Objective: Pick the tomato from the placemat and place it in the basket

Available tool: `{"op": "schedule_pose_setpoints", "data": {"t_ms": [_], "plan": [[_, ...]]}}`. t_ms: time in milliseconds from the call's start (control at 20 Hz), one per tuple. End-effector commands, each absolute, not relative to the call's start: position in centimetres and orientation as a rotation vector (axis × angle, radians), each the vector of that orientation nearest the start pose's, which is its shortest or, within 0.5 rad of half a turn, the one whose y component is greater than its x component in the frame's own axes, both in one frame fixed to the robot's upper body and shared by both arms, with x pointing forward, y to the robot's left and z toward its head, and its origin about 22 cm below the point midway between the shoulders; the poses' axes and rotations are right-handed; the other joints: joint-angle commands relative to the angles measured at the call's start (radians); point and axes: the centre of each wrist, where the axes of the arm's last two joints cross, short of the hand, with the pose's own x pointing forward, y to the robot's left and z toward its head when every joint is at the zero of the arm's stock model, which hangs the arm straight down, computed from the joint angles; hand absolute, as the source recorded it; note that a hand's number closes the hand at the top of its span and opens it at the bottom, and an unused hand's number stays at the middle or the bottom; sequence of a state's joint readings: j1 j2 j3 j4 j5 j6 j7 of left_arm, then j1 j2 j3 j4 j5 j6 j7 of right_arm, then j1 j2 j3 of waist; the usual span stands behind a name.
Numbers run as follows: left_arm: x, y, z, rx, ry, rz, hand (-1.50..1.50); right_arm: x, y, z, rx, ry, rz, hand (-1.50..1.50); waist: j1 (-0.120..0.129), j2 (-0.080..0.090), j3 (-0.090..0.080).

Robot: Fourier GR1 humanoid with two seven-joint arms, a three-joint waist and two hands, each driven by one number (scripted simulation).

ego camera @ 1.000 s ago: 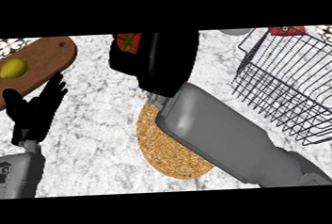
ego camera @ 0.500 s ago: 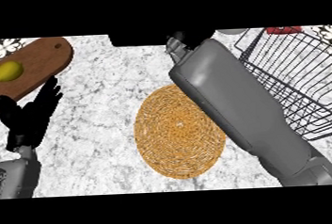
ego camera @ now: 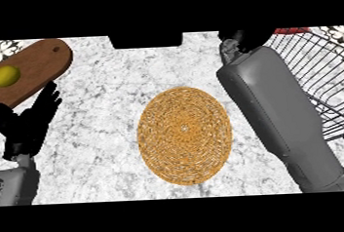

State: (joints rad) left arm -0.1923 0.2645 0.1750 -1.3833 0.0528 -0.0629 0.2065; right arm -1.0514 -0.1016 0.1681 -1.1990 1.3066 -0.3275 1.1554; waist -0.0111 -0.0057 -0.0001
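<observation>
The round woven placemat (ego camera: 183, 128) lies bare in the middle of the counter. No tomato shows anywhere on the counter. My right forearm runs up the right side, and my right hand (ego camera: 239, 38) sits curled at the top edge, just left of the wire basket (ego camera: 318, 77). Most of that hand is cut off by the view's edge, and the tomato it carried a moment ago is hidden in it. My left hand (ego camera: 27, 125) rests open at the left edge, fingers up.
A wooden cutting board (ego camera: 36, 70) with a yellow lemon (ego camera: 5, 76) lies at the top left, just above my left hand. A dark block (ego camera: 146, 39) sits at the top middle. Something red (ego camera: 293, 30) shows at the basket's far rim.
My right arm swung from over the placemat to the right, toward the basket, uncovering the whole placemat. The red of the tomato in that hand no longer shows. The left hand stayed still.
</observation>
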Motion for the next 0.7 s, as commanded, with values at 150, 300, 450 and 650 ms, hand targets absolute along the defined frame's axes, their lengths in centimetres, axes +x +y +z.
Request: {"op": "schedule_pose_setpoints", "data": {"t_ms": [150,300,450,650], "plan": [[29.3,32.5,3.9,0.201,-1.378,-0.055,0.00,36.9,-12.9,19.4,-1.405,-1.320,-0.047,1.50,0.002,0.003,0.000],[29.9,30.9,5.0,0.188,-1.394,-0.062,0.00,36.8,-14.4,18.7,-1.388,-1.331,-0.060,1.50,0.009,0.004,0.000],[30.0,31.9,5.1,0.181,-1.378,-0.071,0.00,36.5,-16.5,17.5,-1.398,-1.316,-0.068,1.50,0.009,0.005,0.000],[29.3,31.7,5.6,0.178,-1.382,-0.065,0.00,37.2,-19.3,15.9,-1.456,-1.217,-0.302,-1.50,0.016,0.007,0.001]]}}
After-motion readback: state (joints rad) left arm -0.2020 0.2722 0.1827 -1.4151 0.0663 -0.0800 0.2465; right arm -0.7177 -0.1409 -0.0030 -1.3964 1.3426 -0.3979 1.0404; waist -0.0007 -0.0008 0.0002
